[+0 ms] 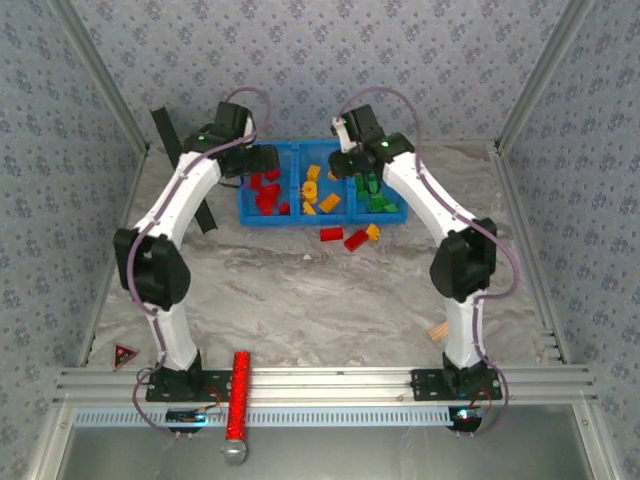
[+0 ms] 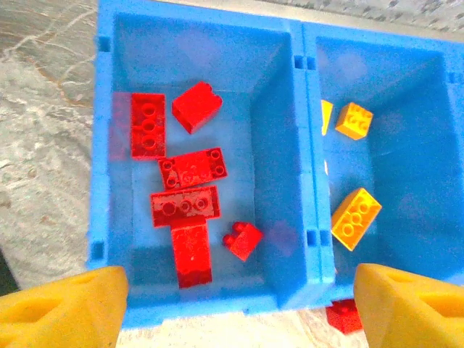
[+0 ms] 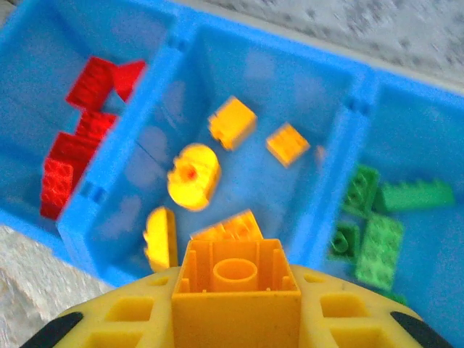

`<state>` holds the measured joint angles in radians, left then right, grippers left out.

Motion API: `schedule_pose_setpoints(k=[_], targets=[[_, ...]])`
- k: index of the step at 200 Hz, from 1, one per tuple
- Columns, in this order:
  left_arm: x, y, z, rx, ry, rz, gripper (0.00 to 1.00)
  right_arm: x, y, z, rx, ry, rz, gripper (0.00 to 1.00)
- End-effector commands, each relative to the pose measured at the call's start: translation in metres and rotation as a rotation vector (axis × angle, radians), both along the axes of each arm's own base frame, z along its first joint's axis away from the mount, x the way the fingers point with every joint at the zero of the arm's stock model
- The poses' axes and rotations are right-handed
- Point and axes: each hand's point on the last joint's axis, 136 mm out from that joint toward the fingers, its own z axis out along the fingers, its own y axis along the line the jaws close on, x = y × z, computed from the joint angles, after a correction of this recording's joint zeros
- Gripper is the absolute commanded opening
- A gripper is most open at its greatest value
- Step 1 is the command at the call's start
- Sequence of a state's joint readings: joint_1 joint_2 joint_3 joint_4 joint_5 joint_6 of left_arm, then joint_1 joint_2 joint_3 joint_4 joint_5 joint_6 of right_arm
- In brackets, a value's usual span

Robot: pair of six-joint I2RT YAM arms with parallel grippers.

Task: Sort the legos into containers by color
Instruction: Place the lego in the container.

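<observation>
Top external view: the blue bin [image 1: 244, 205] sits at the far side of the counter [image 1: 300, 300]. Red bricks [image 2: 185, 206] lie in its left compartment, orange bricks [image 3: 232, 123] and a round orange piece [image 3: 192, 177] in the middle one, and green bricks [image 3: 377, 246] in the right one. Two loose red bricks [image 1: 331, 234] and a loose orange brick [image 1: 373, 232] lie on the counter just in front of the bin. The left tool [image 2: 239, 279] hangs wide open and empty over the red compartment. The right tool [image 3: 235, 322] is clamped on a held orange brick [image 3: 235, 279] above the middle compartment.
</observation>
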<state>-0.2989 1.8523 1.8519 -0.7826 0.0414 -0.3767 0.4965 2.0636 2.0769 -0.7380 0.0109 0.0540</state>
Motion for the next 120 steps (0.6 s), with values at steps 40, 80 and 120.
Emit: schedule_pose_setpoints(k=[40,80,120], targets=[[-0.049,0.028,0.01,-0.044,0.004,0.042,0.84,0.033,0.044,-0.064,-0.099,0.046,0.095,0.29],[-0.077,0.033,-0.011,-0.051,0.067,0.054,0.85,0.032,0.048,-0.112,-0.153,0.12,0.098,0.36],[-0.092,0.032,-0.033,0.006,0.121,0.06,0.85,0.03,0.05,-0.121,-0.15,0.136,0.104,0.41]])
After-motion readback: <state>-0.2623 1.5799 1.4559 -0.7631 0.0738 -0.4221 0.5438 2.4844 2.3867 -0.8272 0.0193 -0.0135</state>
